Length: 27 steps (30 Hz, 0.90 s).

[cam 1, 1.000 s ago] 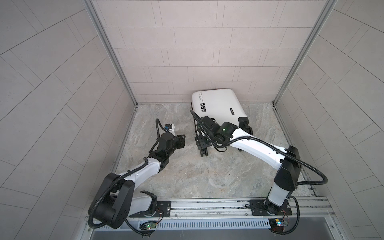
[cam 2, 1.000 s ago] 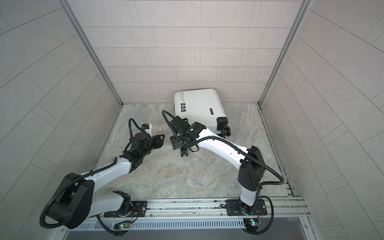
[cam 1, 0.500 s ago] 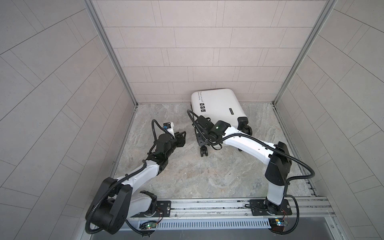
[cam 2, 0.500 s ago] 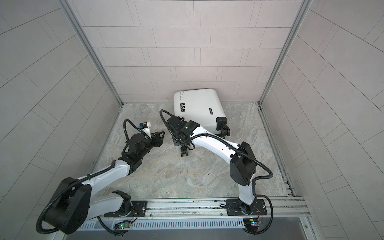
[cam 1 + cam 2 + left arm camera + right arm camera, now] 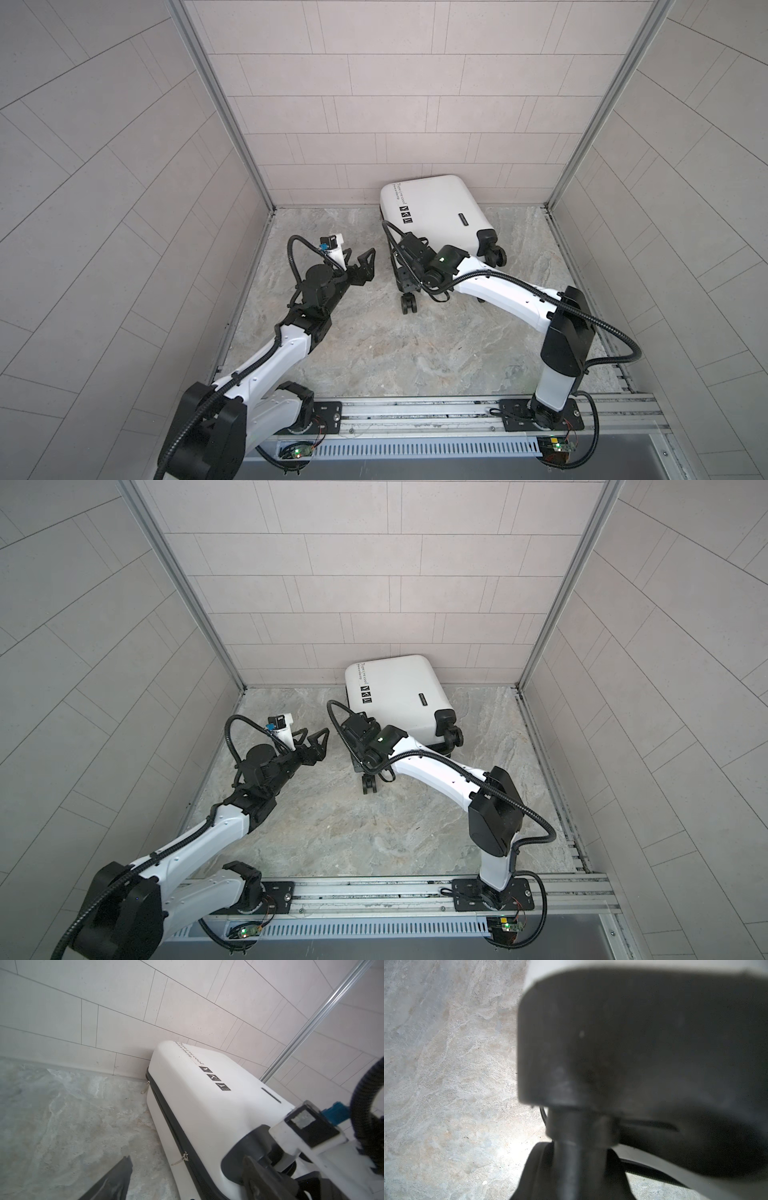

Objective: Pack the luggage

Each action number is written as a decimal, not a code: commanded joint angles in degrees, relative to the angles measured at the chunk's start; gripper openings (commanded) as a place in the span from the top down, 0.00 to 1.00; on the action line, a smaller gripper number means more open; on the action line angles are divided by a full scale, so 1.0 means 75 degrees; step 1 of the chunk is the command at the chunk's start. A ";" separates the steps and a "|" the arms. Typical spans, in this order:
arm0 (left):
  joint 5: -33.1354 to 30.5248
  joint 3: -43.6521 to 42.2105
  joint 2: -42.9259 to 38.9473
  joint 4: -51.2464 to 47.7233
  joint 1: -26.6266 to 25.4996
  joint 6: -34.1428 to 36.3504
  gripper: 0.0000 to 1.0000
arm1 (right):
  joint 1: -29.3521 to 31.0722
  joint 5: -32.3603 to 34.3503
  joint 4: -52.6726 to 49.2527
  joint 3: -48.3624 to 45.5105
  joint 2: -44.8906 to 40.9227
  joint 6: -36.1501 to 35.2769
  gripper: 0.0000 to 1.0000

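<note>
Closed white luggage [image 5: 432, 212]; left gripper [image 5: 358, 259] spread wide, right gripper [image 5: 404, 282] at its wheel [image 5: 408, 303] (hold unclear), where a loose hold could let it slip

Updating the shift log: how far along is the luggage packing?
Done: the luggage lies shut, its shell halves meeting along the zipper band. In hand: the right gripper is at its near wheel, grip unclear; the left gripper hovers open beside it. Left: possibly finishing the zip or repositioning; the contents can't be seen.
</note>
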 commanded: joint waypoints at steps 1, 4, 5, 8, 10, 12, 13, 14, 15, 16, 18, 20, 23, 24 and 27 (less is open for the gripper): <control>-0.0443 0.0187 -0.0084 -0.0023 0.0042 0.0268 0.00 | -0.0030 0.0053 -0.0358 -0.0319 -0.0718 -0.0312 0.88; 0.0029 0.0140 0.0029 0.0306 0.0043 0.0617 0.00 | -0.0127 0.0031 -0.0329 -0.0672 -0.1109 -0.0368 0.88; 0.0324 0.0130 0.0121 0.0457 0.0028 0.0711 0.00 | -0.0168 0.0008 -0.0308 -0.0757 -0.1215 -0.0399 0.89; 0.1062 -0.0004 0.0619 0.1182 -0.0038 0.0670 0.07 | -0.0341 -0.0140 -0.0311 -0.1004 -0.1473 -0.0485 0.89; 0.1400 -0.0150 0.1039 0.1740 -0.0126 0.0561 0.15 | -0.0491 -0.0243 -0.0328 -0.1136 -0.1623 -0.0537 0.90; 0.1496 -0.0293 0.1413 0.2222 -0.0309 0.0554 0.20 | -0.0630 -0.0330 -0.0363 -0.1231 -0.1747 -0.0590 0.90; 0.1526 -0.0347 0.1616 0.2510 -0.0465 0.0666 0.22 | -0.0693 -0.0348 -0.0388 -0.1277 -0.1804 -0.0621 0.90; 0.1524 -0.0384 0.1786 0.2694 -0.0645 0.0820 0.23 | -0.0733 -0.0376 -0.0393 -0.1306 -0.1872 -0.0660 0.90; 0.1454 -0.0382 0.1969 0.2776 -0.0863 0.1046 0.25 | -0.0773 -0.0397 -0.0404 -0.1346 -0.1940 -0.0704 0.90; 0.1382 -0.0347 0.2137 0.2754 -0.1090 0.1328 0.26 | -0.0817 -0.0430 -0.0419 -0.1383 -0.2007 -0.0759 0.90; 0.1165 -0.0265 0.2457 0.2683 -0.1429 0.1815 0.27 | -0.0872 -0.0470 -0.0427 -0.1468 -0.2121 -0.0865 0.88; 0.1126 -0.0204 0.2812 0.2790 -0.1539 0.1994 0.28 | -0.0922 -0.0480 -0.0466 -0.1539 -0.2222 -0.0958 0.85; 0.1312 -0.0203 0.3413 0.3299 -0.1546 0.2072 0.33 | -0.0980 -0.0491 -0.0487 -0.1696 -0.2396 -0.1101 0.83; 0.1452 -0.0197 0.3630 0.3461 -0.1539 0.2108 0.35 | -0.1010 -0.0509 -0.0477 -0.1755 -0.2456 -0.1152 0.83; 0.1648 -0.0093 0.4182 0.3719 -0.1538 0.2101 0.37 | -0.1108 -0.0553 -0.0493 -0.1902 -0.2580 -0.1270 0.84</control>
